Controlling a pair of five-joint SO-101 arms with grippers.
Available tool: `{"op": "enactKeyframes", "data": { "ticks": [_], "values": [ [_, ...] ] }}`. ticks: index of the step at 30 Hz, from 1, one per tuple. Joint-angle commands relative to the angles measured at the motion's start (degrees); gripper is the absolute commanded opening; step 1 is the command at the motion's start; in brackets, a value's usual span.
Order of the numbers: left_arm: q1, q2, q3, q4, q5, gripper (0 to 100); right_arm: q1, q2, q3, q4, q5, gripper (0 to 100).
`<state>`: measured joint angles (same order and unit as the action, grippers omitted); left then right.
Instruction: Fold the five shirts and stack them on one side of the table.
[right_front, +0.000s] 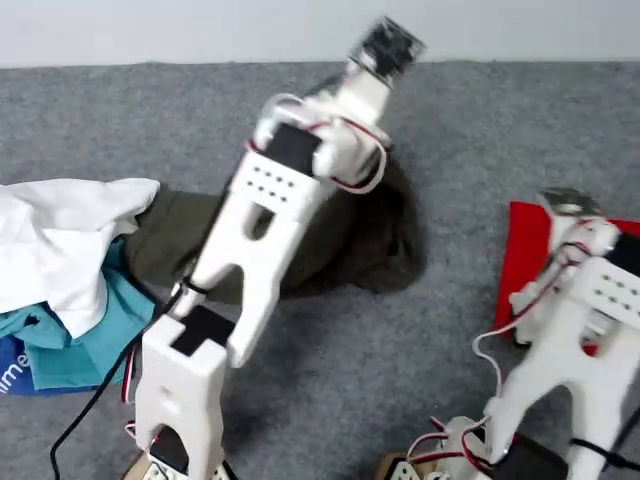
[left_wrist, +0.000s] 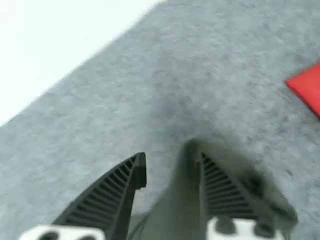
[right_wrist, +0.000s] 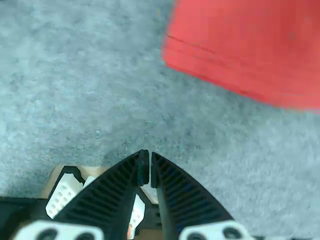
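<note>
Up top, my left arm (right_front: 260, 230) lies right across the olive-green cloth shirt (right_front: 370, 240) and covers its middle. My right arm (right_front: 580, 330) hides part of the red folded shirt (right_front: 525, 250), and the frame edge cuts off the rest of it. In the heap on the left side the blue shirt (right_front: 15, 375) is barely a corner at the frame's edge, buried under the teal shirt (right_front: 90, 330), with the white crumpled shirt (right_front: 60, 240) on top.

My left pincer (left_wrist: 169, 160) stands partly apart, with nothing caught in it. The olive-green cloth shirt lies beyond the ribbed black fingers (left_wrist: 215, 180), on the grey felt table (left_wrist: 200, 75). The cloth edge there is smeared, so I can't trace it exactly.

My right pincer (right_wrist: 146, 159) is closed tight with its ridged tips meeting and nothing between them. It hangs over fuzzy grey felt near the flat, straight-hemmed edge of the red folded shirt (right_wrist: 250, 45), which it does not touch.
</note>
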<state>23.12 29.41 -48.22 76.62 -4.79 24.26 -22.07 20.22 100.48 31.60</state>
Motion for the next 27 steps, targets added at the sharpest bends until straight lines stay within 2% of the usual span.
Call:
{"op": "enactKeyframes", "data": {
  "ticks": [1,3,6,11,21,27],
  "values": [
    [-3.08,0.62,-12.09,11.08,0.35,20,-9.63,-1.54,-0.79,1.80,-3.16,0.9],
    [-4.40,1.58,-15.08,16.97,-0.35,20,-14.90,-1.54,-0.70,0.57,-5.98,0.9],
    [-5.27,2.46,-16.92,24.44,-5.19,20,-22.64,-1.54,-0.70,-1.54,-8.18,0.9],
    [-8.62,-0.53,-8.57,24.00,-6.86,18,-30.99,-1.45,-0.44,-6.99,-8.44,0.9],
    [-14.51,-13.10,18.07,23.82,-9.23,15,-32.13,-0.75,-0.35,-12.00,-8.44,0.9],
    [-17.58,-10.73,30.99,22.15,-14.51,20,-32.31,5.49,-0.70,-11.74,-8.44,0.9]
  ]
}}
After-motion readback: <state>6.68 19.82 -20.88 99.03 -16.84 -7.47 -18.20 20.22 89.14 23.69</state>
